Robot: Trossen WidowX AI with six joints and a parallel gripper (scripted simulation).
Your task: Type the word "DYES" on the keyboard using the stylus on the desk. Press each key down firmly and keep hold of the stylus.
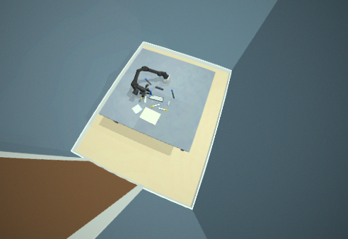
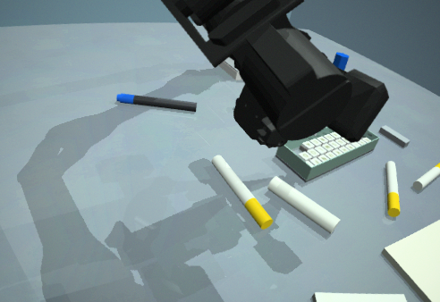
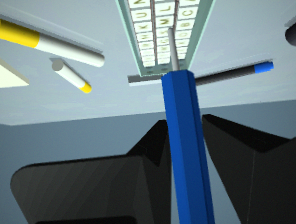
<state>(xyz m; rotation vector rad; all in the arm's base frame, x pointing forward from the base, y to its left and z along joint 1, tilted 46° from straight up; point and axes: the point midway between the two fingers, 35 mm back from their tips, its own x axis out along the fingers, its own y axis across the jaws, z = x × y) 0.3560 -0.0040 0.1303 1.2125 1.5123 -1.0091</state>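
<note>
My gripper is shut on a blue stylus. The stylus's blue top end sticks up behind the gripper in the exterior view. The stylus's thin grey tip points down at the keys of the small green keyboard, near one end of it. I cannot tell whether the tip touches a key. The arm's black body hides the fingers and part of the keyboard in the exterior view.
A black marker with a blue cap lies on the desk. Three white markers with yellow caps and a plain white one lie near the keyboard. A grey bar and paper sheets lie nearby.
</note>
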